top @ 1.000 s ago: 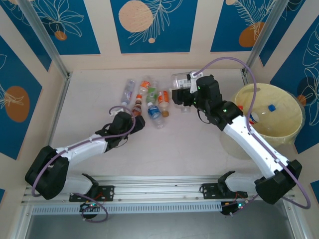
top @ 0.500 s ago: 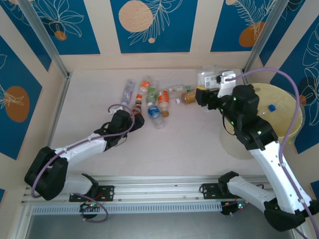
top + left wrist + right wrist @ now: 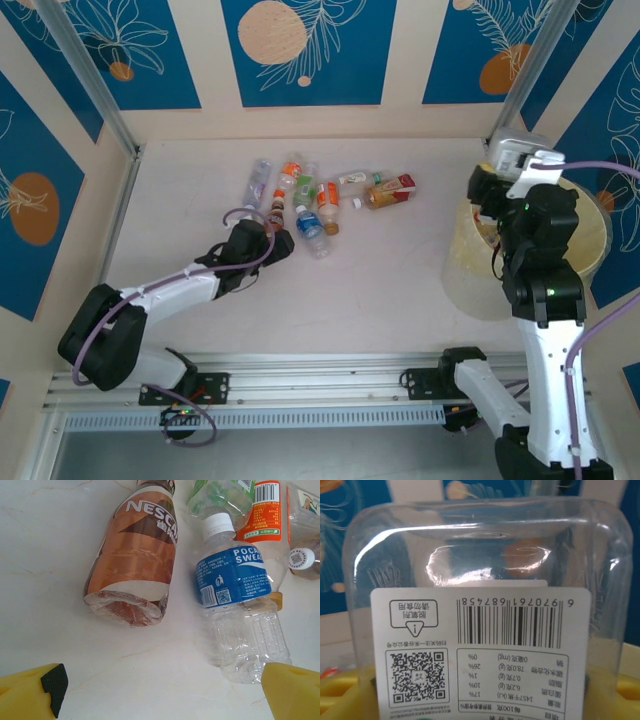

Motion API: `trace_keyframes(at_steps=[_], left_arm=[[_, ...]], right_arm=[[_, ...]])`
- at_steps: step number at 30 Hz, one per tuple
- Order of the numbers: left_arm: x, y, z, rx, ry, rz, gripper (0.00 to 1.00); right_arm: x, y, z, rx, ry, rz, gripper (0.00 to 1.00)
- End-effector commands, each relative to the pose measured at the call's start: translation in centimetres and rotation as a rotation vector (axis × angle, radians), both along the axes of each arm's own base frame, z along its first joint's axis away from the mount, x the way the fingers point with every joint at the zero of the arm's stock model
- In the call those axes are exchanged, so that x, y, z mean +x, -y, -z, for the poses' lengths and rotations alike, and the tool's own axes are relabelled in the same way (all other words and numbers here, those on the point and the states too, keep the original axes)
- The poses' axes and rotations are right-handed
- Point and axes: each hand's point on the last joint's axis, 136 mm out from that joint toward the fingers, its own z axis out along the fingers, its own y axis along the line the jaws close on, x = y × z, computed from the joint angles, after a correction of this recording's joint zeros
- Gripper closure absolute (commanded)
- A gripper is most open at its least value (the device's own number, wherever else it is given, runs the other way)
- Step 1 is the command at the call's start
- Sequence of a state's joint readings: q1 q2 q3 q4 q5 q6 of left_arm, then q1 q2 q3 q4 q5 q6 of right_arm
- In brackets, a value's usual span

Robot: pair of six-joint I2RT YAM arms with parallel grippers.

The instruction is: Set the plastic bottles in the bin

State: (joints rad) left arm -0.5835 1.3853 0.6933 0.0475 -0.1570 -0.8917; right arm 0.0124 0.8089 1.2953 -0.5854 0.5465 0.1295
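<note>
The counter point(image 3: 60, 535) looks like pale polished stone, smooth with faint veins. The brown bottle point(image 3: 135, 555) wears glossy shrink film over crumpled clear plastic. The blue bottle point(image 3: 235, 595) is ribbed clear plastic. Fingers point(image 3: 292, 692) of the left tool point(image 3: 162, 700) are matt yellow plastic, one with a black rubbery pad point(image 3: 54, 685). The square bottle point(image 3: 480, 555) is glossy clear plastic with a white printed label point(image 3: 480, 650). The bin point(image 3: 470, 280) is smooth pale yellow plastic.
</note>
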Motion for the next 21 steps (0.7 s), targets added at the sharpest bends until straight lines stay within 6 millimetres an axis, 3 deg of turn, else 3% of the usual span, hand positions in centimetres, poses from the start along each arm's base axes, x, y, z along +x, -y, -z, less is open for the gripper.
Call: trace_keyframes(at_steps=[1,4,12,17,19,21], left_arm=[[1.3,0.4,-1.6,-0.036,0.038,-0.007,0.0],[1.3,0.5,-1.5,-0.04,0.034,-0.002,0.0],[1.5,1.4,-1.3,-0.05,0.01,0.04,0.0],[1.7,1.7,-1.2,-0.052,0.004,0.05,0.0],[1.8,1.9,-1.2,-0.056,0.0,0.053,0.0],[1.8,2.1,-1.1,-0.058,-0.006,0.058,0.0]], right_arm=[[-2.3,4.3,-0.6,-0.017,-0.011,0.226,1.0],[-3.2,6.3,0.3,-0.014,-0.039,0.335,0.99],[-5.2,10.0,3.0,0.018,-0.043,0.57,0.65],[-6.4,11.3,4.4,0.026,-0.043,0.66,0.57],[-6.9,11.5,4.8,0.043,-0.047,0.682,0.46],[-7.2,11.4,5.7,0.078,-0.062,0.689,0.22]])
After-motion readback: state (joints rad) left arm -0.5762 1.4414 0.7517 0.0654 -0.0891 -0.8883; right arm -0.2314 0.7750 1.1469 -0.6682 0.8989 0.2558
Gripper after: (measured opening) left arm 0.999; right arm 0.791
